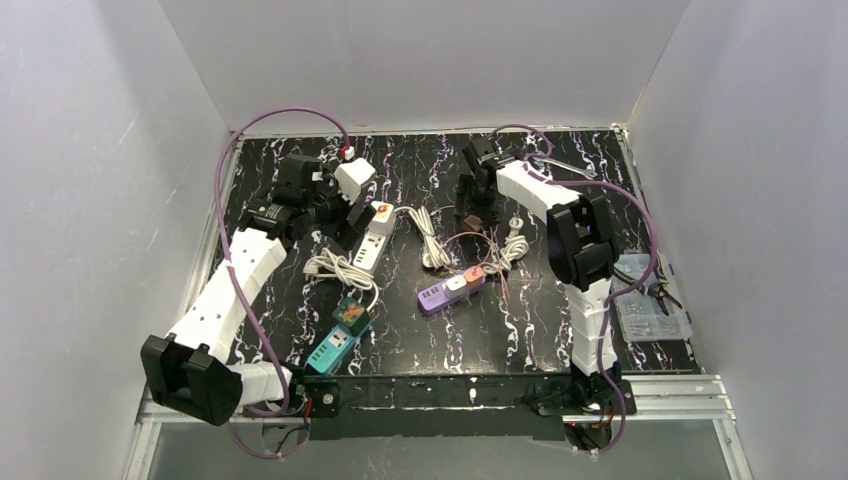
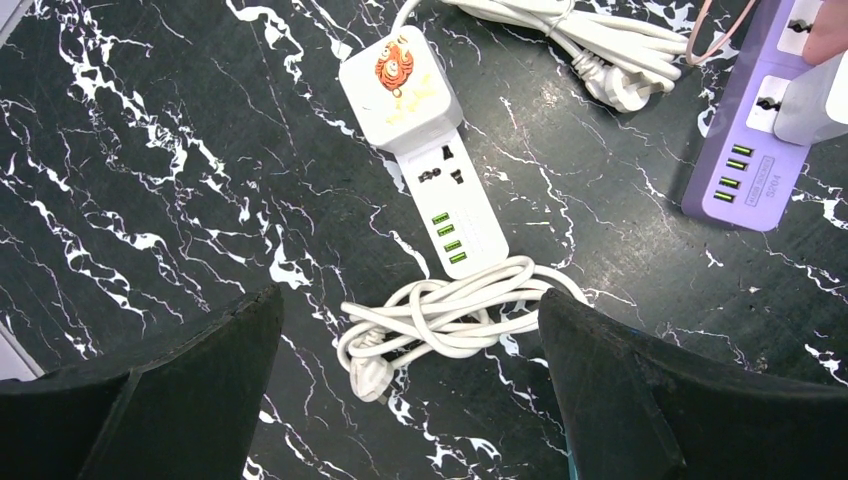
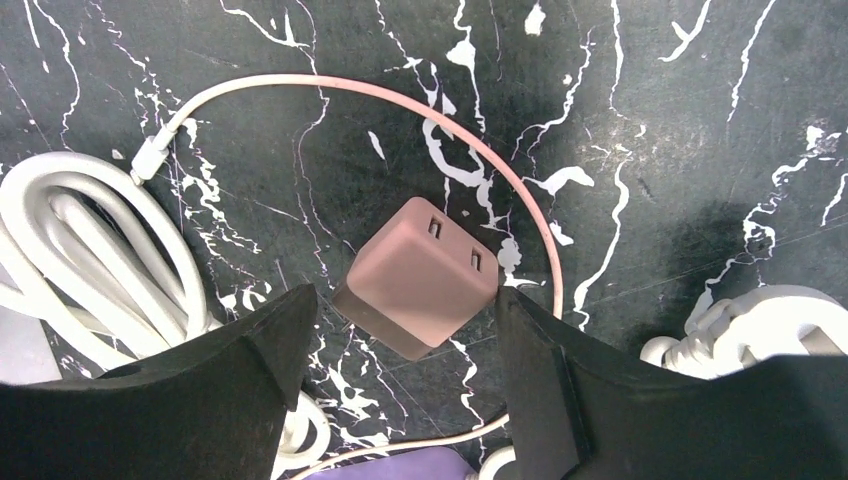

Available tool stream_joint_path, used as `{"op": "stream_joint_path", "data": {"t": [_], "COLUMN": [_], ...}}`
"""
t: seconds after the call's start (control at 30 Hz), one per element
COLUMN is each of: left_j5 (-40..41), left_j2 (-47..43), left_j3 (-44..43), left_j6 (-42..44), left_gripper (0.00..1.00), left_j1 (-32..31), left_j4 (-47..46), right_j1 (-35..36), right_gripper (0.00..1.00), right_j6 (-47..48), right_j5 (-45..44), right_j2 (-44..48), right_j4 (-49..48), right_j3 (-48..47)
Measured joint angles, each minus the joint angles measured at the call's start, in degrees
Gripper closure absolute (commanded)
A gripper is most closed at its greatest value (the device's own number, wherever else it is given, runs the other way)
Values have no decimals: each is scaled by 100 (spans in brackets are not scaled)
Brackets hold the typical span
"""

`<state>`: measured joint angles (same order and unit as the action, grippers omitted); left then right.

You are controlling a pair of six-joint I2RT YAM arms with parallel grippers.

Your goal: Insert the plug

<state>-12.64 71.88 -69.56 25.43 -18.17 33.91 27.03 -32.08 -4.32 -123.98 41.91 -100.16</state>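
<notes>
A brownish-pink charger plug (image 3: pixel 420 275) with two USB ports lies on the black marble table (image 3: pixel 700 150), at the back (image 1: pixel 470 216) in the top view. My right gripper (image 3: pixel 405 295) is down over it, open. Its right fingertip (image 3: pixel 510 310) touches the plug's corner and its left fingertip (image 3: pixel 295 310) stands just off the other side. A thin pink cable (image 3: pixel 400 90) curves round the plug. My left gripper (image 2: pixel 410 300) hovers open and empty above the white power strip (image 2: pixel 430 140) and its knotted cord (image 2: pixel 450 315).
A purple power strip (image 1: pixel 450 290) lies mid-table with a white adapter in it (image 2: pixel 810 100). A teal strip (image 1: pixel 335 345) sits near the front left. White cord bundles (image 3: pixel 80 240) flank the plug. A clear parts box (image 1: pixel 650 310) stands at the right edge.
</notes>
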Motion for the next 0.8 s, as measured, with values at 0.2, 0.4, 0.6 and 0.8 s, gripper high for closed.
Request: {"op": "stream_joint_path", "data": {"t": [0.2,0.4,0.6,0.8], "left_j5": [-9,-50,-109,-155], "left_j2": [-83,-264,-391,-426], "left_j3": [0,0,2,9], "left_j6": [0,-7,-59,-85], "left_gripper": [2,2,2,2], "left_j1": [2,7,9,13], "left_j4": [-7,-17,-13,4], "right_j1": [107,404,457,437], "right_gripper": [25,27,36,52], "right_j6": [-11,-9,0,57], "right_j5": [-90,-323,-431,-483], "right_j2": [-15,-142,-299,-433], "right_j4": [7,33,74,109], "right_j3": [-13,-68,-212,-470]}}
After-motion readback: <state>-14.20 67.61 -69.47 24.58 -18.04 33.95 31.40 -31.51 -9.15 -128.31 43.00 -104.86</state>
